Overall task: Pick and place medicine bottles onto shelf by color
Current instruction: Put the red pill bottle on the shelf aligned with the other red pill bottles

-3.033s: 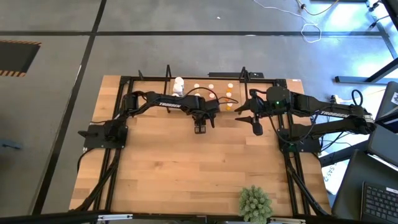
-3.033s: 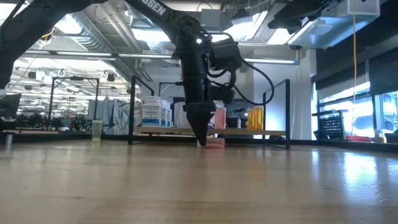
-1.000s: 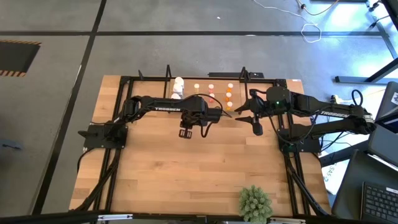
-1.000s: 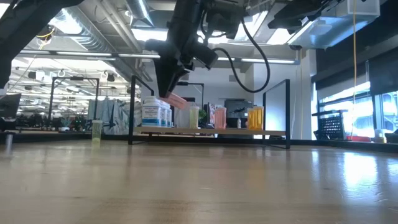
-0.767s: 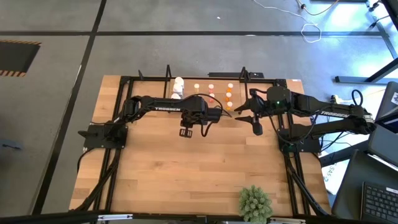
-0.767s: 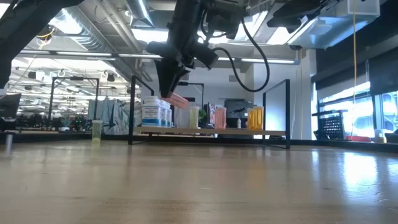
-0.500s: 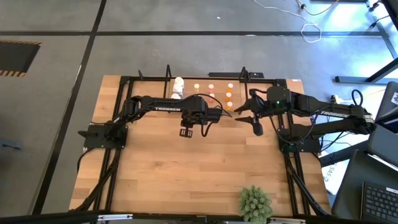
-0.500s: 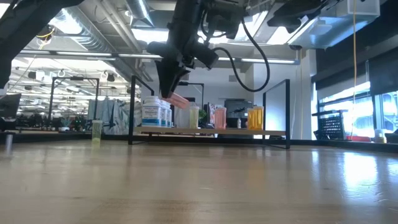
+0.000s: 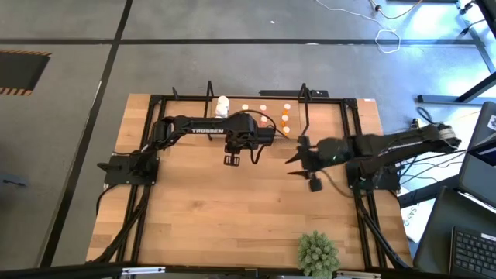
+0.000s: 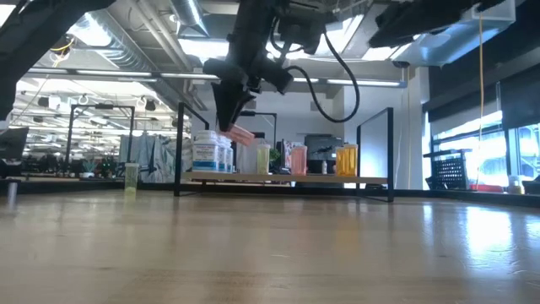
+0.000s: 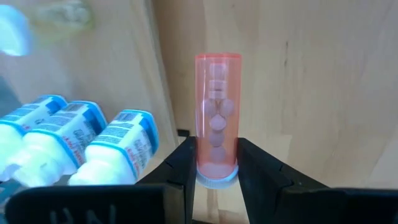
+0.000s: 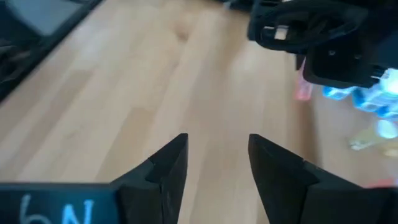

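Note:
My left gripper (image 9: 231,160) hangs over the table just in front of the shelf (image 10: 287,178), shut on a clear pink medicine bottle (image 11: 217,112) with pills inside; the low view shows that bottle (image 10: 240,133) above the shelf's bottles. White bottles with blue labels (image 11: 81,143) stand on the shelf's left part (image 10: 211,154), pale and pink ones in the middle, and orange ones (image 10: 346,160) to the right. My right gripper (image 9: 298,163) is open over bare wood right of centre, with nothing between its fingers (image 12: 217,162). My left gripper pinches the pink bottle between its two fingers near the white-capped end (image 11: 216,163). The fingers come steeply from above and lie across the bottle. The bottle is lifted clear of the table, lying slightly tilted, with its other end sticking out past the fingers.
A green bushy plant (image 9: 318,252) stands at the table's near edge on the right. A black frame (image 9: 155,101) runs around the tabletop. Bare wood fills the middle and near part of the table.
My right arm has swung out from beside the shelf's right end toward the table's near edge and a little lower; its gripper stays open. The pink bottle has stayed in my left gripper's hold in front of the shelf.

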Controlling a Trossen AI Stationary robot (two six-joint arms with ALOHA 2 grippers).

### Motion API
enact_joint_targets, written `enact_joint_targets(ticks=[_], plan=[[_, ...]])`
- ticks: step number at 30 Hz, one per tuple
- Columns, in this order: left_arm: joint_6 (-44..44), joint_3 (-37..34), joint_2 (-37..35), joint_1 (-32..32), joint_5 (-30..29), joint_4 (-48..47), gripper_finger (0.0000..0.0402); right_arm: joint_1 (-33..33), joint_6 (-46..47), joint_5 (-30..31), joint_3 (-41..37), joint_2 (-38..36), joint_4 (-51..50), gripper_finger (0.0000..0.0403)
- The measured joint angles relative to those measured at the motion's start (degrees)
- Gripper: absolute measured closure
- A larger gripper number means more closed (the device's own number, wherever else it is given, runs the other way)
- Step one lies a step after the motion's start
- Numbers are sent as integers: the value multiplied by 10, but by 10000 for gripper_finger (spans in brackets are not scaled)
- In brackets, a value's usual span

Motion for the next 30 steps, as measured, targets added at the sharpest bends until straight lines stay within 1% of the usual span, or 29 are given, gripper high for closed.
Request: enact_joint_targets(ticks=[2, 4, 5, 9, 18, 21, 26, 28, 30], plan=[[1, 0, -6, 3, -1, 9, 315, 23, 18, 55, -10, 25, 53, 232], [3, 0, -11, 3, -1, 11, 315, 32, 40, 107, -21, 53, 112, 232], [2, 0, -14, 3, 0, 13, 315, 34, 50, 121, -24, 67, 133, 232], [-1, 0, -21, -8, 0, 18, 315, 25, 44, 129, -28, 127, 182, 232], [-2, 0, -24, -50, 1, 20, 315, -16, -14, 130, -27, 245, 368, 232], [-2, 0, -24, -62, 1, 21, 315, -33, -37, 125, -27, 277, 396, 232], [-2, 0, -24, -76, 18, 19, 315, -56, -59, 85, -27, 327, 463, 232], [-2, 0, -24, -79, 19, 22, 315, -67, -59, 58, -27, 345, 481, 232], [-1, 0, -24, -82, 20, 21, 315, -77, -68, 17, -27, 362, 509, 232]])
